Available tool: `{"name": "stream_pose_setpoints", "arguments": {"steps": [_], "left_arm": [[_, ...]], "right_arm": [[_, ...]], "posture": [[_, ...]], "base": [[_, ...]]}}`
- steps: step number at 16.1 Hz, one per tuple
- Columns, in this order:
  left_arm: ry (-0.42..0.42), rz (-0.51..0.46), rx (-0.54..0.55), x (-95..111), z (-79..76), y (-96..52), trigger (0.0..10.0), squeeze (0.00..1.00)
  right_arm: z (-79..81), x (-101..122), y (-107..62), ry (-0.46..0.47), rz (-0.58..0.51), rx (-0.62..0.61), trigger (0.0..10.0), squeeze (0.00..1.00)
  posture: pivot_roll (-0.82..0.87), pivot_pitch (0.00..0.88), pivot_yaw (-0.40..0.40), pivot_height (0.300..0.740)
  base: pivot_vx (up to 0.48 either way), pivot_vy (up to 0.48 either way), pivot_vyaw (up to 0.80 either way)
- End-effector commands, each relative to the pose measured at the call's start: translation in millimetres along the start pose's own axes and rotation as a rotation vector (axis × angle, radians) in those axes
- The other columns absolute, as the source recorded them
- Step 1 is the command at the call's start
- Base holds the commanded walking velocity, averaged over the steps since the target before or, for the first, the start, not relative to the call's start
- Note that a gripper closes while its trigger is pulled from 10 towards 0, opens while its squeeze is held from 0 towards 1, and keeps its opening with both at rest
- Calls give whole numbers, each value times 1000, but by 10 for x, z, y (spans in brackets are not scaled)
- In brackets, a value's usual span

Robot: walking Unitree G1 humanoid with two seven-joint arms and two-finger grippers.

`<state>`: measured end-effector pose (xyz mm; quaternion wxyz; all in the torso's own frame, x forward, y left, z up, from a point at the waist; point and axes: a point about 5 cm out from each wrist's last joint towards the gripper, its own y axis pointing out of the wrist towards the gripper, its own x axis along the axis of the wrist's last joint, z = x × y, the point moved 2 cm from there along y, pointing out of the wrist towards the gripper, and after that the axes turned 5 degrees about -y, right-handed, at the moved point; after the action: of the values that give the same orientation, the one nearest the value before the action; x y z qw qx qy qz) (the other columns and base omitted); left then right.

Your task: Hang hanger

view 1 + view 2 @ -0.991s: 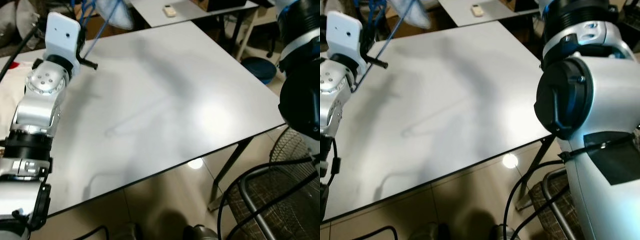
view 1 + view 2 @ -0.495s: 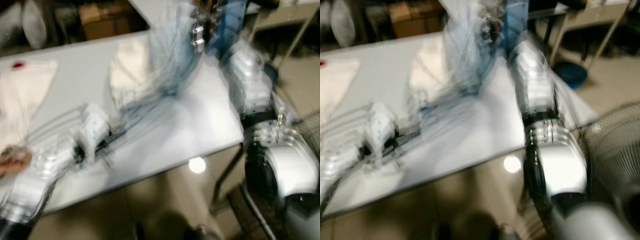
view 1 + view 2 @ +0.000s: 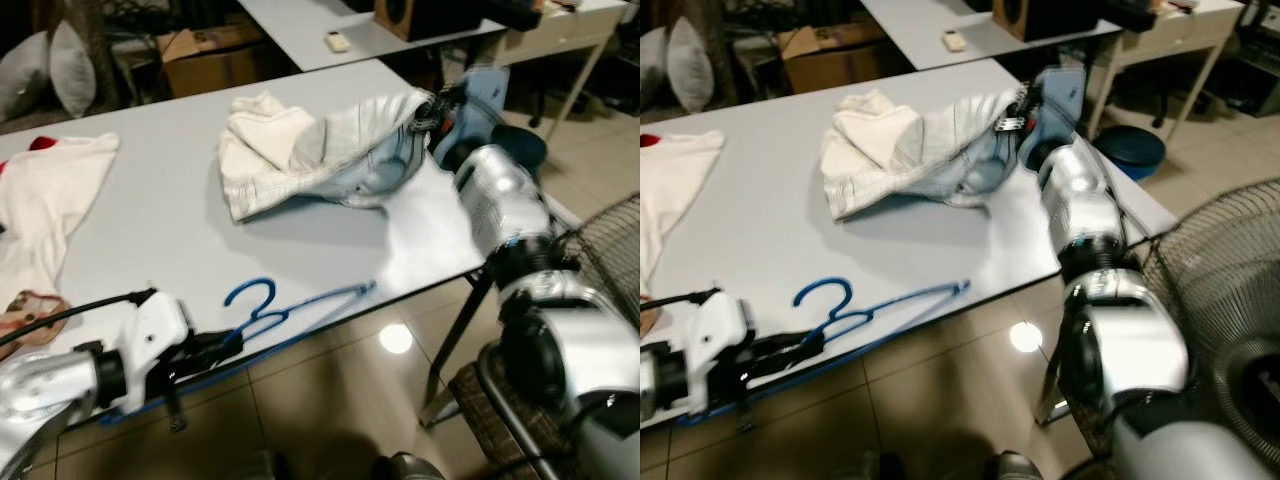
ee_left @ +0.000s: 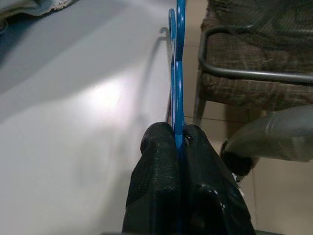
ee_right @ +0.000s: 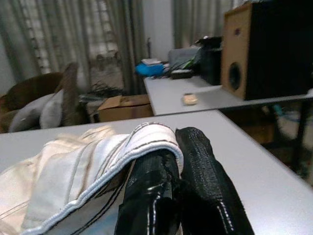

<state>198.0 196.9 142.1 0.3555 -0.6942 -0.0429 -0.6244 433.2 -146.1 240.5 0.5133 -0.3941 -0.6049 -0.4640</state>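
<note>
While the left gripper (image 4: 179, 142) pinches a thin blue wire hanger (image 3: 300, 305) at the white table's (image 3: 160, 230) near edge, the right gripper (image 5: 176, 147) clamps a pale garment's (image 3: 320, 150) hem — farther back.

Partly blurred, evenly lit, floor glare

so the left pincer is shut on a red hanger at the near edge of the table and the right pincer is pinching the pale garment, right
Not quite: the hanger is blue, not red, as the left eye view shows. The rest holds: the left pincer is shut on it at the near edge of the table, and the right pincer is pinching the pale garment.
</note>
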Motion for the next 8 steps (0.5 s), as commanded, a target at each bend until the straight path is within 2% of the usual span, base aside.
{"name": "stream_pose_setpoints", "arguments": {"steps": [1,2,3,4,6,8], "left_arm": [[8,1,3,38,20,-79,10000,0],[-3,-21,23,71,53,-151,10000,0],[-32,-87,63,164,110,-281,10000,0],[-65,-174,115,265,174,-448,10000,0],[-115,-272,156,346,220,-661,10000,0],[-133,-400,227,472,331,-760,10000,0]], "right_arm": [[-76,59,12,5,3,-10,10000,0],[-113,4,-15,-8,46,20,10000,0],[-120,-152,-104,-21,114,105,10000,1000],[-114,-344,-236,-2,174,171,10000,1000],[-57,-553,-424,53,227,242,10000,1000],[22,-686,-625,105,273,316,10000,1000]], "posture": [[-47,87,59,740],[-44,85,52,740],[-41,86,41,740],[-42,88,40,740],[-52,98,42,740],[-51,104,42,740]], "base": [[0,0,0],[0,0,0],[0,0,0],[0,0,0],[0,0,0],[0,0,0]]}}
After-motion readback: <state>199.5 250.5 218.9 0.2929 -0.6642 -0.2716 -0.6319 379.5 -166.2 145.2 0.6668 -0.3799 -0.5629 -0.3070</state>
